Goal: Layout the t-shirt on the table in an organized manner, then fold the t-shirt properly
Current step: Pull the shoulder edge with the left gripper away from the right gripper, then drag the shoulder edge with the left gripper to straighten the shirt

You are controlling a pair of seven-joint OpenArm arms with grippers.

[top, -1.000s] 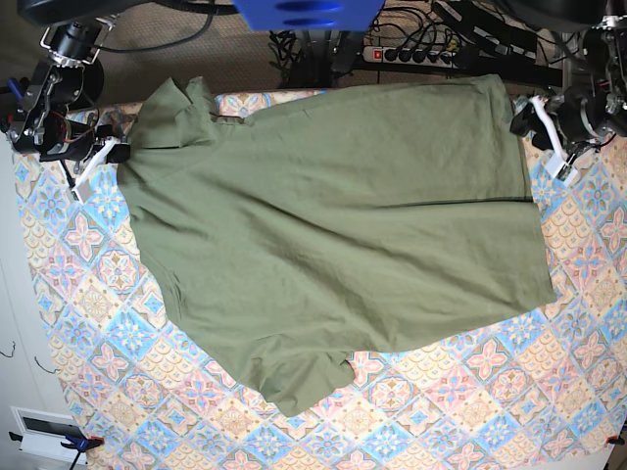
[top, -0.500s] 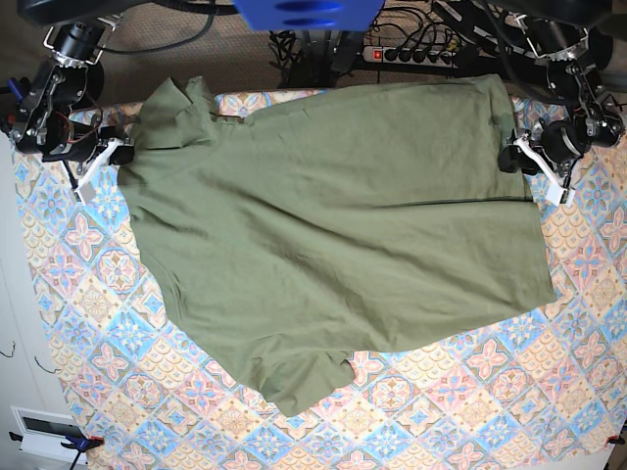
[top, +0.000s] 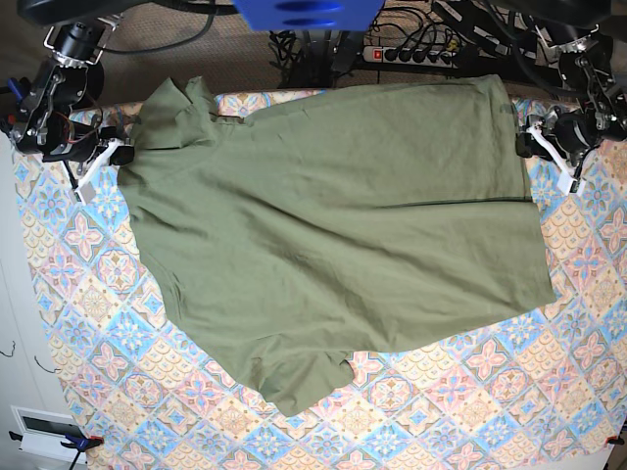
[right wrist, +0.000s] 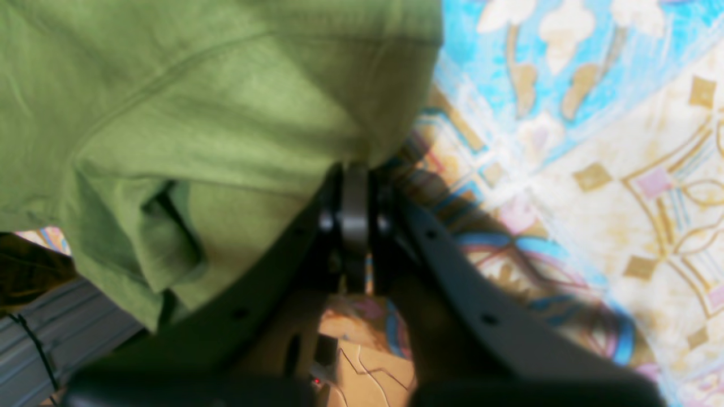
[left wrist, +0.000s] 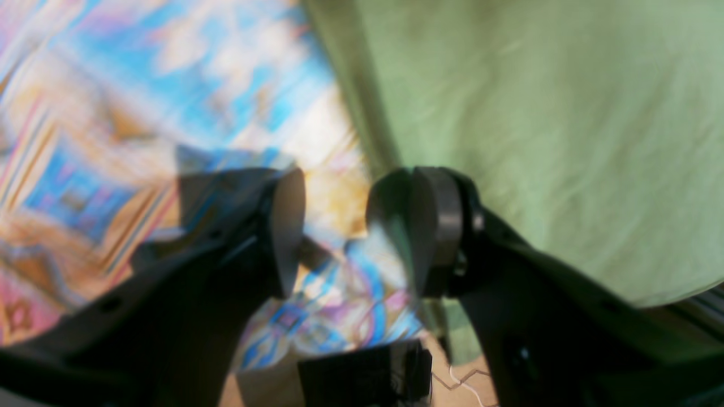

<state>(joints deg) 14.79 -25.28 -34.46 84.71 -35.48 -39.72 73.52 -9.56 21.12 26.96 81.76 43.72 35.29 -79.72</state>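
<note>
The olive-green t-shirt lies spread across the patterned table, collar end at the left and hem at the right. A sleeve sticks out toward the near edge. My right gripper is at the shirt's far-left edge. The right wrist view shows this gripper shut, pinching a fold of the t-shirt above the table. My left gripper hovers by the far-right hem corner. In the left wrist view its fingers stand open over the table, with only cloth pattern between them. The t-shirt edge runs beside one finger.
Beyond the table's far edge are a power strip with cables and a blue part of the robot's stand. A white box sits off the table's near-left side. Bare patterned cloth shows along the near and right sides.
The left gripper dipped in toward the hem corner, then drew back a little to the right, staying open. The shirt and the right gripper have not moved.
</note>
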